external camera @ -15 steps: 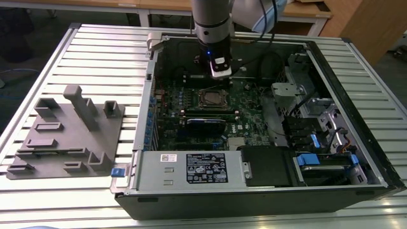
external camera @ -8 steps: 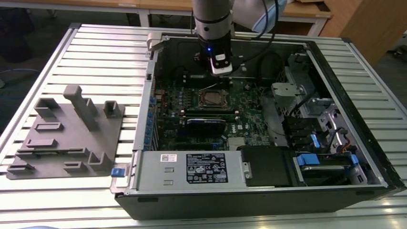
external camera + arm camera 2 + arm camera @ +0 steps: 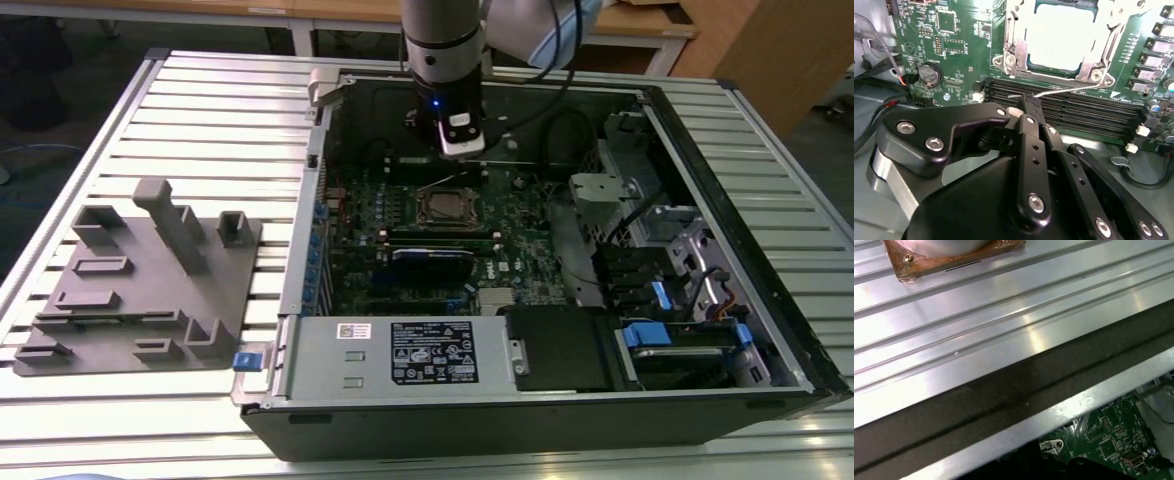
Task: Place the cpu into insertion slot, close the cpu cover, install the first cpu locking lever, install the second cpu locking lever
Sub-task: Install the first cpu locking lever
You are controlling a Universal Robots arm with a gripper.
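Note:
The insertion slot (image 3: 447, 207) sits mid-board inside the open computer case. In the second wrist view the cpu (image 3: 1066, 35) shows as a bright silver square lying in the slot. The cpu cover (image 3: 1013, 42) is down around it as a silvery frame. A thin wire locking lever (image 3: 1074, 89) runs along the socket's edge nearest the gripper. My gripper (image 3: 1029, 101) is shut, its black tips right at this lever; I cannot tell whether the wire is pinched between them. In the exterior view the gripper (image 3: 461, 152) hangs just behind the slot.
Black memory slots (image 3: 1079, 112) lie between the gripper and the socket, with a coin battery (image 3: 930, 74) nearby. A grey fixture block (image 3: 140, 270) stands on the slatted table at the exterior view's left. The power supply (image 3: 400, 355) and drive bays (image 3: 667, 260) crowd the case.

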